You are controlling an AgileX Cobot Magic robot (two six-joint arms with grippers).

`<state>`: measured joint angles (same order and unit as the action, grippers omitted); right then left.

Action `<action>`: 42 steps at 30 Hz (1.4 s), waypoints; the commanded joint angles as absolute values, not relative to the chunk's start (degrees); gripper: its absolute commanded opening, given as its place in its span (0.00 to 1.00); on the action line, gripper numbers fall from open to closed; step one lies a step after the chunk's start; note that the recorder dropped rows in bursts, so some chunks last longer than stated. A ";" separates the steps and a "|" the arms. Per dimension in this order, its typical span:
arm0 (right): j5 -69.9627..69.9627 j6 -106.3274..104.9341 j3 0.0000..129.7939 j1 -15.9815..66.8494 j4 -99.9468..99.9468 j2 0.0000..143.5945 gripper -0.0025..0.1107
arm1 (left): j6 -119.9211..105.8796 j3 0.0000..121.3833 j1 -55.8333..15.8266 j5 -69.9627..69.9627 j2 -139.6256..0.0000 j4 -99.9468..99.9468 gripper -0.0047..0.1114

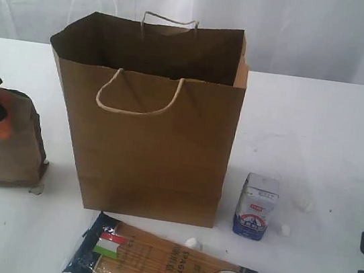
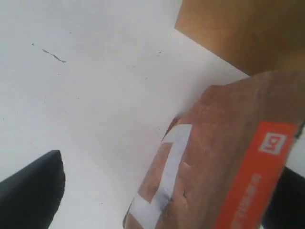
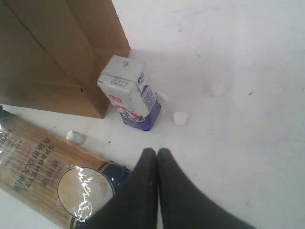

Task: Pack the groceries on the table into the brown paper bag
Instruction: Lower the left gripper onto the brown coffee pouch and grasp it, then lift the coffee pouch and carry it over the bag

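Mostly cropped: left claw (image 2: 172,169) spread wide, brown pouch (image 2: 224,143) between, edge-cut; right claw (image 3: 157,155) pinched shut.

- A white table (image 1: 319,128) carries everything.
- A brown paper bag (image 1: 152,153) stands upright on it.
- A pouch (image 1: 3,152) stands left of the bag, apart from it.
- A small carton (image 1: 256,206) stands just right of the bag.
- A spaghetti packet (image 1: 170,267) lies flat before the bag.
- White crumbs (image 1: 285,229) lie right of the bag.
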<state>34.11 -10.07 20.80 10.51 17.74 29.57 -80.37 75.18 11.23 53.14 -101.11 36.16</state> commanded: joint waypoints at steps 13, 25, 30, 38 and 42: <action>33.66 -10.33 20.62 10.26 17.74 29.67 0.02 | -78.20 70.83 11.33 55.98 -103.33 34.95 0.86; 33.66 -10.33 20.62 10.26 17.74 29.67 0.02 | -70.71 69.97 11.33 61.37 -103.33 35.72 0.04; 33.66 -10.33 20.62 10.26 17.74 29.67 0.02 | -49.56 73.87 11.33 68.39 -103.33 37.20 0.04; 33.66 -10.33 20.62 10.26 17.74 29.67 0.02 | -34.94 91.56 11.33 69.96 -99.18 36.81 0.04; 33.66 -10.33 20.62 10.26 17.74 29.67 0.02 | -32.79 97.80 11.33 69.96 -95.55 37.33 0.04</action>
<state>34.11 -10.07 20.80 10.51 17.74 29.57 -34.91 93.49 11.28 64.68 -98.91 34.66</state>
